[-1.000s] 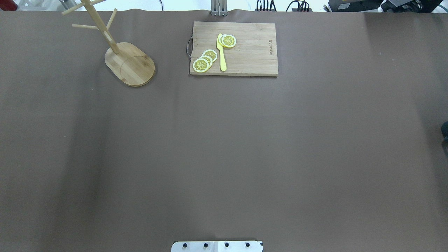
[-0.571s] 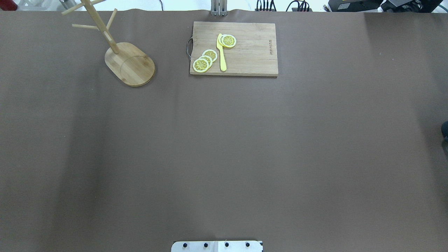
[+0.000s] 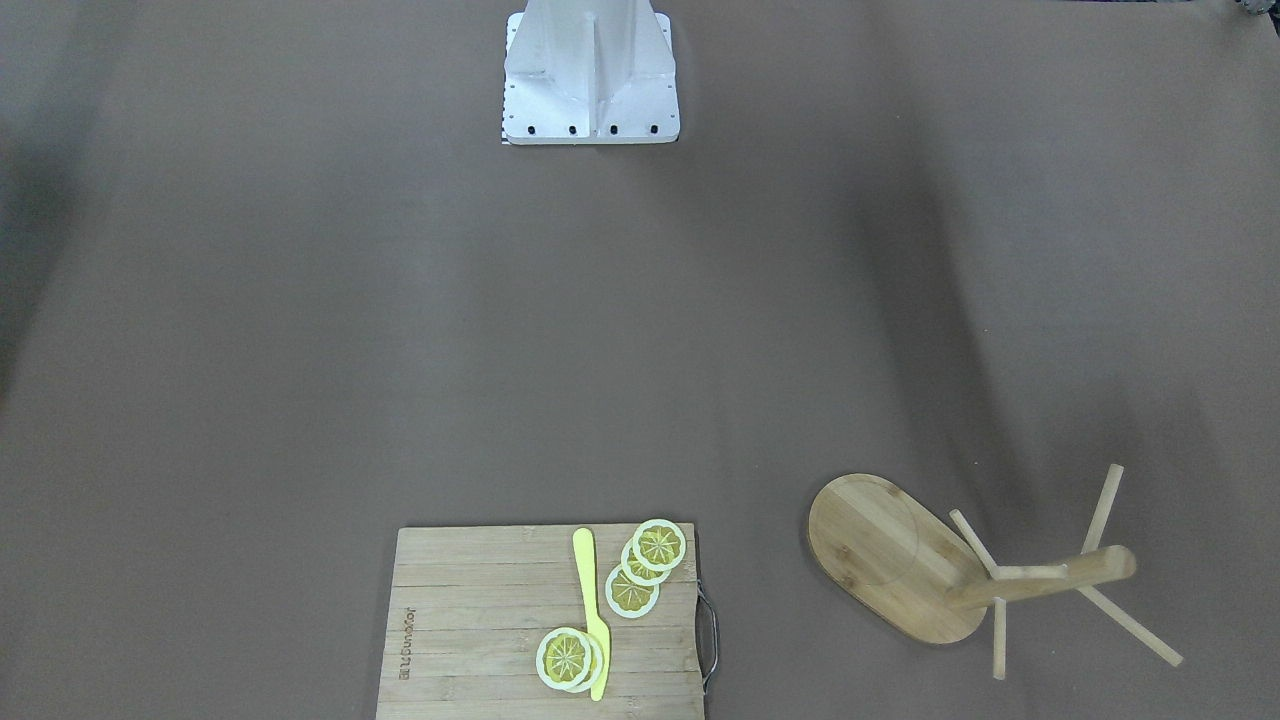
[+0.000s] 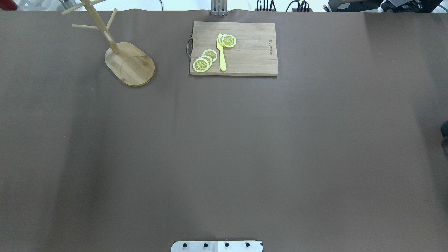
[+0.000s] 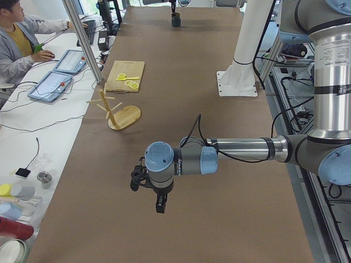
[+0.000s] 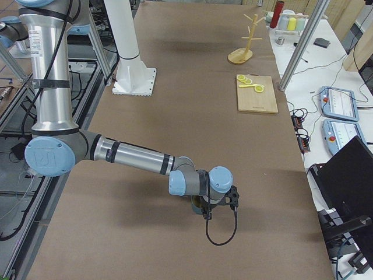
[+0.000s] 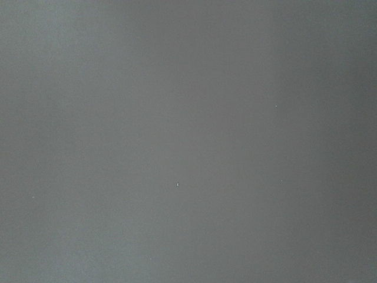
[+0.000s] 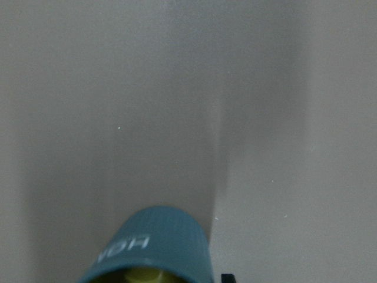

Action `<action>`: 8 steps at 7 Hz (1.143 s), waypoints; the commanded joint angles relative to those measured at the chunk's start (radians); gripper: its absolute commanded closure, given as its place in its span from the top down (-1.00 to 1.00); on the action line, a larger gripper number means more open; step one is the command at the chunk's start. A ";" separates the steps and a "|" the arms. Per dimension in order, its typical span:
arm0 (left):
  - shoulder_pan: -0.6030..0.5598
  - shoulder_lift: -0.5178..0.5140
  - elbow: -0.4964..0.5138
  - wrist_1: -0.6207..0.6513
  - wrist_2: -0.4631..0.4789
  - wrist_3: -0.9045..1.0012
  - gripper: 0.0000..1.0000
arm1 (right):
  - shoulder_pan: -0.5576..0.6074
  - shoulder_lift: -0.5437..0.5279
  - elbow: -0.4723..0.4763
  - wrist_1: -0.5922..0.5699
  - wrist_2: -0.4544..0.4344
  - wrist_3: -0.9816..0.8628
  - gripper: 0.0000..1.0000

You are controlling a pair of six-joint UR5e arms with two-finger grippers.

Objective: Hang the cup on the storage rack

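Observation:
The cup point(image 8: 153, 247) point(image 5: 175, 21), dark blue-grey with white "HOME" lettering and a yellow inside, fills the bottom edge of the right wrist view. It stands on the table at the robot's far right end, under my right gripper point(image 6: 205, 213). I cannot tell whether that gripper is open or shut. The storage rack point(image 4: 129, 64) stands upright at the far left of the table point(image 3: 890, 560), with no cup on its pegs. My left gripper point(image 5: 159, 204) hangs low over bare table at the left end, and I cannot tell its state.
A slatted wooden cutting board point(image 4: 233, 48) with lemon slices point(image 4: 205, 60) and a yellow knife point(image 4: 222, 52) lies at the table's far middle. The robot's base plate point(image 4: 217, 246) is at the near edge. An operator point(image 5: 19, 38) sits beyond the far side.

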 commanded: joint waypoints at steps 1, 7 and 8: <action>0.000 0.000 -0.005 0.000 -0.015 0.000 0.98 | -0.001 0.038 0.005 -0.015 0.036 0.002 -1.00; 0.003 -0.003 -0.002 -0.064 -0.050 -0.015 0.97 | -0.154 0.081 0.331 -0.041 0.117 0.068 -1.00; 0.005 -0.009 -0.008 -0.064 -0.052 -0.016 0.97 | -0.230 0.083 0.424 -0.039 0.101 0.208 -1.00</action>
